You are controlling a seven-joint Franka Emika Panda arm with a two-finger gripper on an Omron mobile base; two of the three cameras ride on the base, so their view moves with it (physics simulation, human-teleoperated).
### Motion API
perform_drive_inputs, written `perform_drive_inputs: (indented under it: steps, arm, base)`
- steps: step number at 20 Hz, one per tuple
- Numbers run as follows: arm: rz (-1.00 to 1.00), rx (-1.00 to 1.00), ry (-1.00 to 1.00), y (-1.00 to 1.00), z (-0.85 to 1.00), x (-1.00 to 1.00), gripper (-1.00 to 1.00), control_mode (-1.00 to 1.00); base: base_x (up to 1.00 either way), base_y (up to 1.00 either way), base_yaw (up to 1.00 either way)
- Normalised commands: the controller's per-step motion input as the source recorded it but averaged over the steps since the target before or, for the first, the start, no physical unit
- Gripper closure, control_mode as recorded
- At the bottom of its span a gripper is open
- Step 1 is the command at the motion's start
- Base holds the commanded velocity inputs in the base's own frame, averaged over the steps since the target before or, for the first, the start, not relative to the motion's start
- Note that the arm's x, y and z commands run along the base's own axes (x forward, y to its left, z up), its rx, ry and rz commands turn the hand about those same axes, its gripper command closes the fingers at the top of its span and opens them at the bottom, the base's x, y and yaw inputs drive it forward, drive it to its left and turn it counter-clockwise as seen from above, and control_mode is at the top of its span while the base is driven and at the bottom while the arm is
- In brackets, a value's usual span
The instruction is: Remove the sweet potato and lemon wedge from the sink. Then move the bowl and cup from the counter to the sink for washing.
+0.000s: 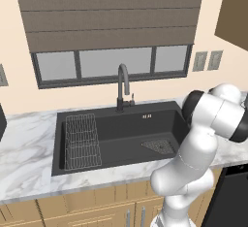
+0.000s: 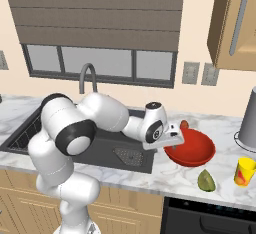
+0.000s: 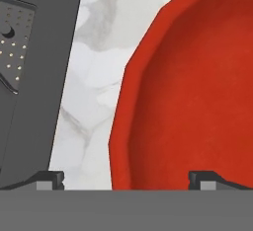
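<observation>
Bowl: the bowl [image 2: 192, 149] sits on the counter [image 2: 150, 178] at centre right of the right base view, just beside the sink [image 2: 107, 150].
Gripper: we see the gripper [image 3: 126, 178] with fingers spread wide, straddling the bowl's near rim, one tip over marble and one over the red interior; we judge this a rim grasp being lined up.
Cleared items: the lemon wedge [image 2: 206, 180] lies on the counter at lower right; the sweet potato [image 2: 184, 124] rests behind the bowl.
Cup: the cup [image 2: 245, 171] stands at the right edge, awaiting transfer.

kitchen colours

glossy red bowl [image 2: 192, 150]; yellow cup [image 2: 245, 171], orange band; yellow-green lemon wedge [image 2: 206, 181]; dark-grey sink [image 1: 126, 136]; white-grey marbled counter [image 2: 175, 178]
</observation>
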Motion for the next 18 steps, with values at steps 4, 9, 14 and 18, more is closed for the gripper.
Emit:
perform_drive_inputs:
  steps: [4, 9, 14, 18]
  arm:
    - [-0.01, 0.00, -0.02, -0.02, -0.07, 0.02, 1.00, -1.00]
    - [-0.02, 0.00, 0.00, -0.05, -0.02, 0.00, 1.00, -1.00]
    - [-0.03, 0.00, 0.00, -0.03, 0.00, -0.01, 1.00, -1.00]
    - [-0.03, 0.00, 0.00, -0.01, 0.04, -0.07, 1.00, -1.00]
  base:
    - [0.00, 0.00, 0.00]
    - [0.00, 0.00, 0.00]
    - [0.00, 0.00, 0.00]
    - [0.00, 0.00, 0.00]
